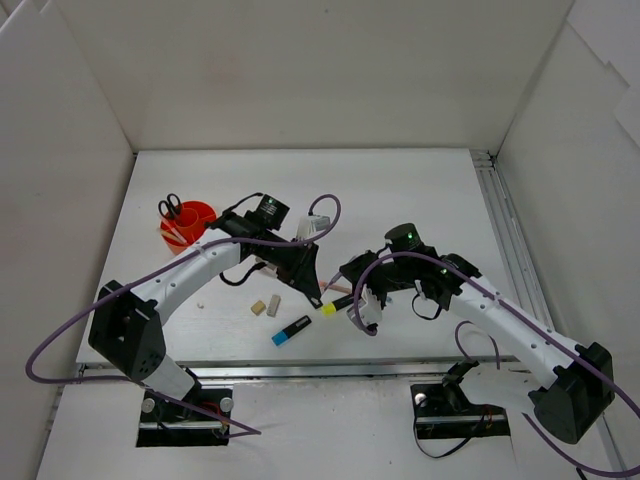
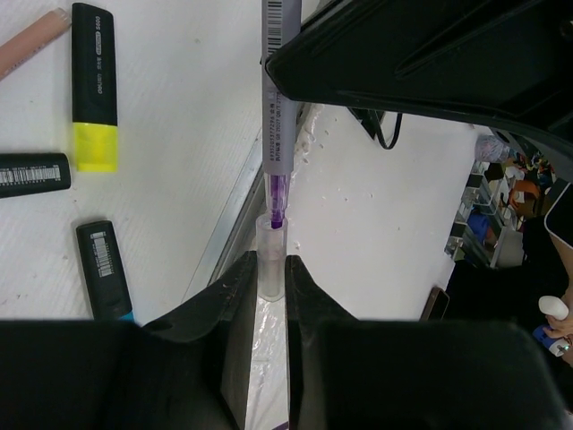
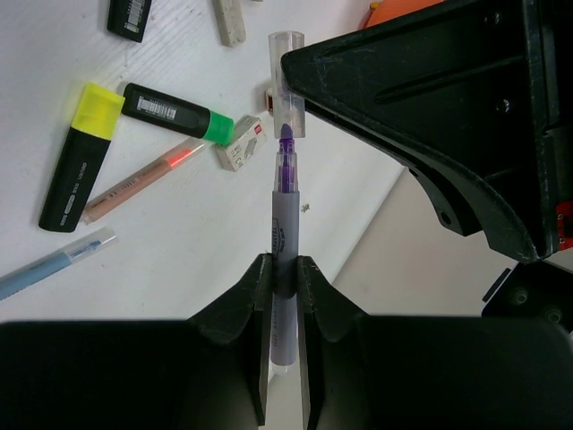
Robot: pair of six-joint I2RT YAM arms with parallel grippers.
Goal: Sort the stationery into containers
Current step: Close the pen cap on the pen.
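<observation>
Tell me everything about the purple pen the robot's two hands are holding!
The pen is thin, with a pale lilac plastic barrel, printed black lettering and a purple tip. The right gripper is shut on its barrel, holding it up in the air. Its tip pokes into the mouth of a clear cap pinched by the left gripper.

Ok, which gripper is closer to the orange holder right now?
Left. In the top view the left gripper is off to the right of the orange holder; the right gripper faces it from farther right.
</observation>
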